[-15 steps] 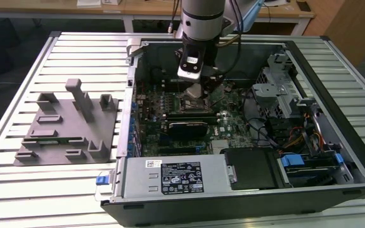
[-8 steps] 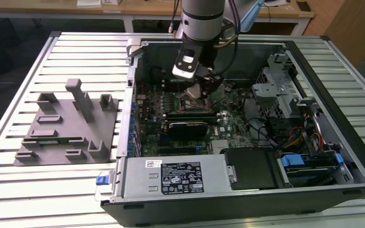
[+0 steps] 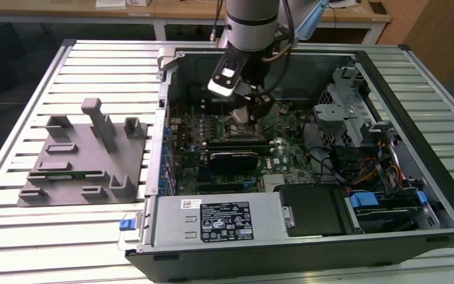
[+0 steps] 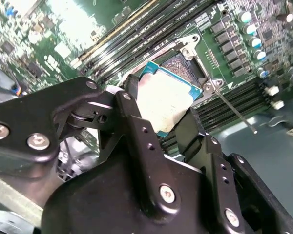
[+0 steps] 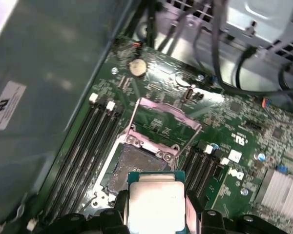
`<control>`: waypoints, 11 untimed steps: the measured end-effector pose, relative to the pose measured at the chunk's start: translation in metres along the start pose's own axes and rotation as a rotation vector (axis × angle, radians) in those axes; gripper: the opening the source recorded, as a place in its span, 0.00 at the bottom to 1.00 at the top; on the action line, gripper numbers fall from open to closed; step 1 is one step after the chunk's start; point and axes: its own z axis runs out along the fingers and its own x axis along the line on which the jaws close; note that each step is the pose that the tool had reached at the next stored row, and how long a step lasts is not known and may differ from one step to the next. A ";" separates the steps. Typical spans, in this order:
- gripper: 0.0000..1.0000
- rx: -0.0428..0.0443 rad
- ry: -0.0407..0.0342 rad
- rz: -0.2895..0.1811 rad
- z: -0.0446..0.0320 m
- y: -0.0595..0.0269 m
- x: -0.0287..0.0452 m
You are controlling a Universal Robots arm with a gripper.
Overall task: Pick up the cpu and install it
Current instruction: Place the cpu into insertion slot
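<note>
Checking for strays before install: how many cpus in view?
1. The cpu is held between the fingers, at the edge of the open socket. More could be hidden under the arm.

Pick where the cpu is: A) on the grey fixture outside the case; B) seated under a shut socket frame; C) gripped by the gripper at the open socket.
C: in the second wrist view the gripper clamps the cpu by its edges, beside the bare socket.
</note>
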 end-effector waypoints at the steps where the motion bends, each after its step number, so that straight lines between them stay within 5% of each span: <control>1: 0.55 0.0003 -0.0012 0.018 0.0003 0.0000 0.0000; 11: 0.55 0.0028 -0.0128 0.199 0.0057 -0.0004 0.0001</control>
